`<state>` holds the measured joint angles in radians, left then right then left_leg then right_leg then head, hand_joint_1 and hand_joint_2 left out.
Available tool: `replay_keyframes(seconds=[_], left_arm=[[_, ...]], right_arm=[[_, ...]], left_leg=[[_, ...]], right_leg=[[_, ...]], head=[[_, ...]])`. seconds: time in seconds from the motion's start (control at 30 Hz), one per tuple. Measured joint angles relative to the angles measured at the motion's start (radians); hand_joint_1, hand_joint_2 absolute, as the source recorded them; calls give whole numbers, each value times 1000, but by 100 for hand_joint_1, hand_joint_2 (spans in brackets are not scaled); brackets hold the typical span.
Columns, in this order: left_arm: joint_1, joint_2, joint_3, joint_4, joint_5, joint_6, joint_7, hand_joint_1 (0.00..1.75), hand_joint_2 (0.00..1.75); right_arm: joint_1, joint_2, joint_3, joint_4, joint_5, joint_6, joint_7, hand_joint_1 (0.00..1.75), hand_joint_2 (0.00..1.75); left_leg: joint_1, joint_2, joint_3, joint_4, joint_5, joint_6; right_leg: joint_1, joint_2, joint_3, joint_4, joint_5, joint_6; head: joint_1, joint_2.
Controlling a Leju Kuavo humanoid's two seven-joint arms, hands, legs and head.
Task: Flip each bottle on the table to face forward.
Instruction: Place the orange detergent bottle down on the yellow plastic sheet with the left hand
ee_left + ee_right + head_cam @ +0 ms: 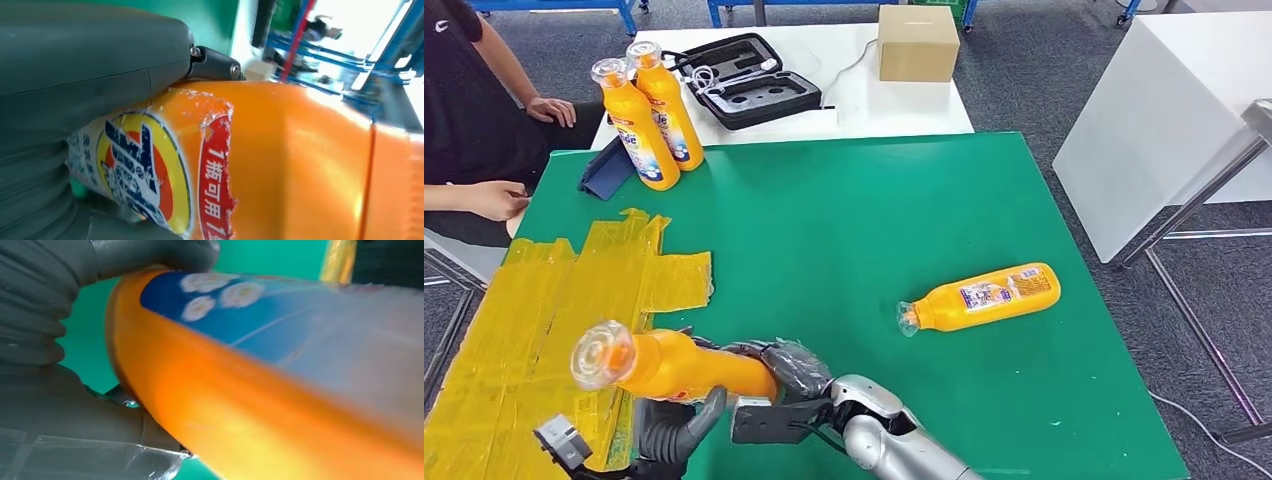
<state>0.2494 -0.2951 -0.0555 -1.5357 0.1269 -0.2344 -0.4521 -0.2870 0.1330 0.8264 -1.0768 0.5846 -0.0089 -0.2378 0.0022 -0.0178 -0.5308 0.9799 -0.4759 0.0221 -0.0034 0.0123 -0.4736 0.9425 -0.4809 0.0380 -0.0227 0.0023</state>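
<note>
You had two bottles point(652, 112) standing at the far left of the green table point(844, 220). Both hands, left hand point(674, 430) and right hand point(789, 375), gripped a third bottle point(674, 365) at the near edge; a fourth bottle point(984, 297) lay untouched on its side, right of centre.

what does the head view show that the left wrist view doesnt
Head view alone: a bottle lying on its side, two upright bottles at the far corner, yellow tape, a black case, a cardboard box and a seated person.

Left wrist view alone: the held bottle's front label close up.

Both: the held orange bottle and the green table.
</note>
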Motion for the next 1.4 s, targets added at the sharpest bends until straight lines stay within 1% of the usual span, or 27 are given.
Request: replay_keyframes(seconds=[0.03,0.13,0.3,0.37,0.43,0.57,0.67,0.73,0.8,0.9,1.0,1.13,1.23,1.33,1.4], left_arm=[[1,0,4,-16,-69,43,-5,175,175],[5,2,41,-80,-299,184,-11,175,175],[16,4,139,-177,-575,368,-42,175,175],[18,4,174,-202,-672,461,-57,175,175],[19,5,204,-218,-725,522,-62,175,175],[18,8,240,-226,-878,641,-49,175,175],[12,21,251,-202,-1031,702,6,175,175],[5,40,253,-159,-1147,714,53,175,175],[0,59,249,-106,-1216,715,83,175,175],[-10,81,238,-39,-1252,712,104,175,175],[-27,102,214,23,-1290,696,128,173,175],[-67,129,160,123,-1346,695,174,0,175],[-104,142,123,193,-1366,715,216,0,175],[-128,151,103,235,-1367,726,236,0,175],[-139,155,96,250,-1366,729,242,0,87]], right_arm=[[13,-8,-6,-22,15,-17,7,0,0],[70,-56,-57,-135,32,-29,17,0,0],[164,-157,-208,-327,55,-27,-7,0,0],[190,-198,-264,-389,53,-26,-17,0,87],[204,-234,-313,-437,46,-23,-25,0,175],[215,-291,-383,-503,37,-16,-29,0,175],[227,-340,-432,-543,22,-7,-29,0,175],[242,-381,-476,-570,7,8,-31,0,175],[262,-422,-527,-593,-12,29,-40,0,175],[287,-469,-593,-616,-34,58,-49,0,175],[298,-502,-631,-622,-46,91,-49,0,175],[282,-525,-661,-603,-46,124,-50,0,175],[257,-530,-662,-573,-40,134,-53,0,175],[235,-536,-661,-546,-29,134,-50,0,175],[221,-540,-661,-529,-20,134,-45,0,175]], left_leg=[[0,0,0,0,0,0],[0,0,0,0,0,0],[-1,-2,-1,0,0,0],[-1,-2,-1,0,0,0],[-1,-2,-1,0,0,0],[-1,-2,0,0,0,0],[-1,-3,0,1,0,0],[-1,-3,0,1,0,0],[-1,-3,0,1,0,0],[-1,-3,-1,1,0,0],[-1,-3,-1,1,0,0],[-1,-3,0,1,0,1],[-1,-4,1,1,1,1],[-1,-4,1,1,1,1],[-1,-4,1,1,2,1]], right_leg=[[0,0,0,0,0,0],[0,0,0,0,0,0],[-1,-1,0,0,0,0],[-1,-1,0,0,0,0],[-1,-1,0,0,0,0],[-1,-1,0,0,0,0],[-1,-2,0,0,0,0],[-1,-3,0,0,0,0],[-1,-3,0,0,0,0],[-1,-3,0,-1,0,0],[-1,-3,0,-1,0,0],[-1,-3,1,-1,0,0],[-1,-4,2,-1,0,0],[-1,-4,3,0,0,0],[-1,-4,3,0,0,0]], head=[[0,0],[0,0],[0,0],[0,0],[0,0],[0,0],[0,0],[0,0],[0,0],[0,0],[0,0],[0,0],[0,0],[0,0],[0,0]])
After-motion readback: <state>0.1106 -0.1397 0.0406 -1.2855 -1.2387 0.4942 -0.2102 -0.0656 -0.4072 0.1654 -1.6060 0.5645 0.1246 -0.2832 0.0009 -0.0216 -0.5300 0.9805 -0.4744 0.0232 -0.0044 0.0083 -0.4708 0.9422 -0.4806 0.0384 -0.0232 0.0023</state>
